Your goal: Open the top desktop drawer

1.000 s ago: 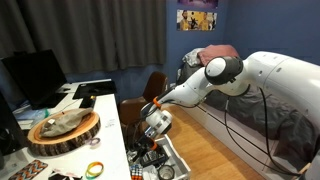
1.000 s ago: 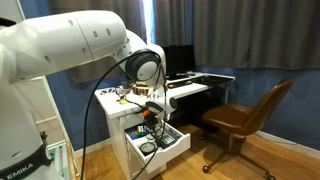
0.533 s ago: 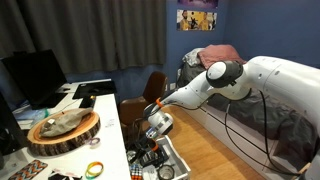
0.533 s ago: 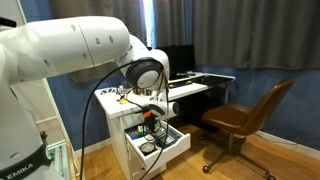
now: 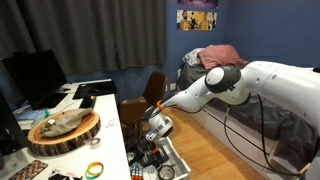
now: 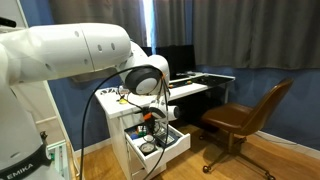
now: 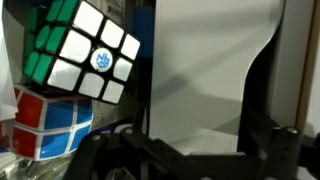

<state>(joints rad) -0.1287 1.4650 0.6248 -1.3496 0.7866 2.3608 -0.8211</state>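
Task thing: the drawer (image 6: 172, 146) sits at lower centre in both exterior views. It stands out from the white cabinet under the bench (image 5: 108, 112), and its tray is full of small clutter.
Progress (judgement): the drawer appears largely open, so little or no travel may remain.
Hand position: the hand (image 6: 150, 120) hangs low over the inner part of the tray, close to the cabinet front. The arm reaches down from the frame's left in that view.
Key relation: the drawer lies directly below the hand and slightly forward of it. Its line of travel runs from the cabinet toward the lower right of that exterior view, in the direction of the chair (image 6: 245, 115). Any further pull would follow that line.
Hand state: fully open. The wrist view shows dark linkage in two widely spaced groups along the bottom edge, though with the fingertips cut off; the hand is too small in the exterior views to add to this.
Wrist view content: a puzzle cube (image 7: 80, 50) at upper left, with a second cube (image 7: 50, 125) beneath it. A white panel (image 7: 200, 70) fills the centre; whether it is a drawer wall or the cabinet cannot be determined.
Hidden: contact between hand and drawer is not visible in any view. The drawer front is only partly visible.
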